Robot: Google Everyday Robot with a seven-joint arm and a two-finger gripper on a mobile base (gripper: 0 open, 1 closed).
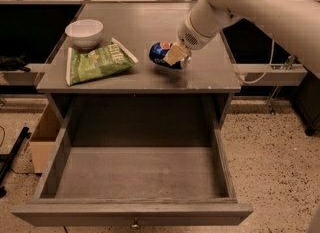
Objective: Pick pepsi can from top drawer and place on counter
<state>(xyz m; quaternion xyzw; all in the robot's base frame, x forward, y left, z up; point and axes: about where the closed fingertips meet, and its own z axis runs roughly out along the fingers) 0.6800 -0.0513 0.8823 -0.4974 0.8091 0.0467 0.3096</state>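
The pepsi can (161,54) is blue with a red-white-blue logo and is tilted on its side just above the counter (145,27), right of centre. My gripper (176,57) comes in from the upper right and is opening at the can, a tan finger pad (174,54) by its side. I cannot tell whether the can touches the counter top. The top drawer (137,174) is pulled fully open below the counter, and nothing shows inside it.
A green chip bag (97,63) lies on the counter's left side with a white bowl (84,32) behind it. A cardboard box (44,136) stands on the floor left of the drawer. A cable and rail (265,69) run right of the cabinet.
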